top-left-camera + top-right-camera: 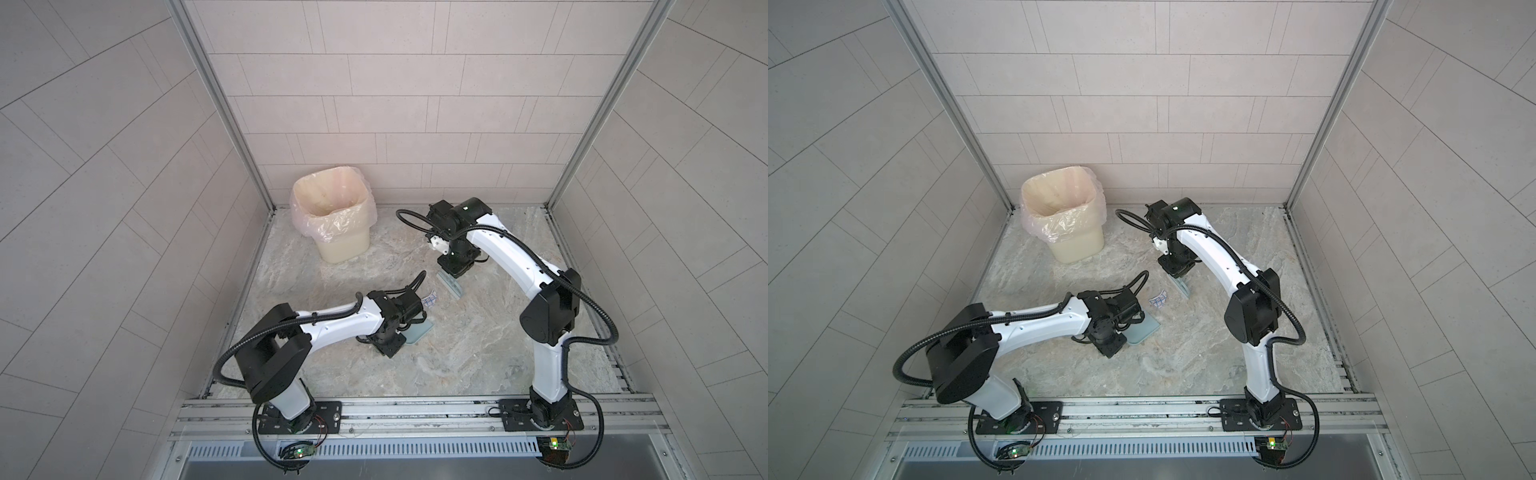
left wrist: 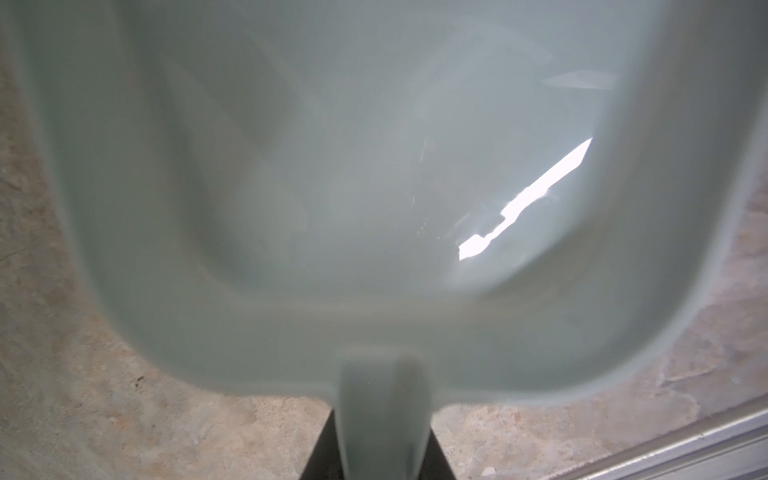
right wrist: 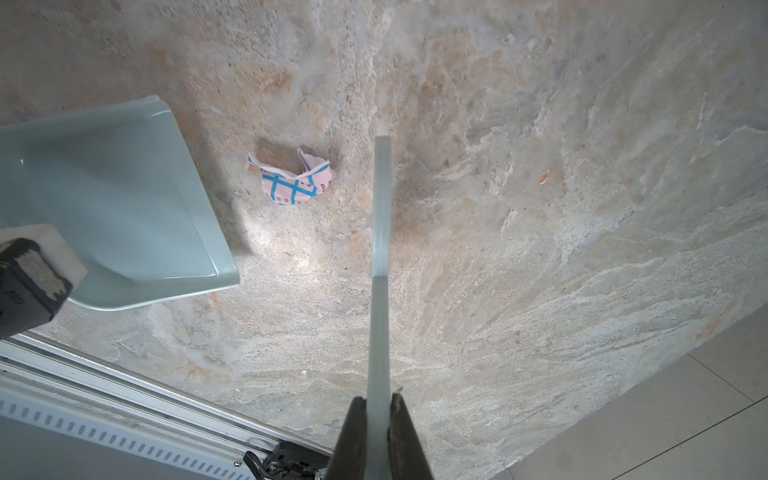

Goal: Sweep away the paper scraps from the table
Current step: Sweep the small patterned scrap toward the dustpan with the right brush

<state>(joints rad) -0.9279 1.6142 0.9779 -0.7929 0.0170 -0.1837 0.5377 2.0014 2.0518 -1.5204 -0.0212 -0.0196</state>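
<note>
One paper scrap (image 3: 293, 183), pink with blue grid print, lies crumpled on the table (image 1: 478, 353), and both top views show it (image 1: 430, 298) (image 1: 1158, 300). It sits between the pale blue dustpan (image 3: 124, 199) and the brush (image 3: 381, 249), touching neither. My left gripper (image 2: 382, 449) is shut on the dustpan's handle; the pan (image 2: 374, 166) rests flat on the table and nothing shows inside it. My right gripper (image 3: 379, 415) is shut on the brush handle, which reaches down to the table just right of the scrap. The bristles are hidden behind the handle.
A cream bin (image 1: 332, 220) lined with a clear bag stands at the back left corner. Tiled walls close three sides. A metal rail (image 1: 415, 409) carrying both arm bases runs along the front edge. Tiny specks (image 3: 304, 372) dot the table.
</note>
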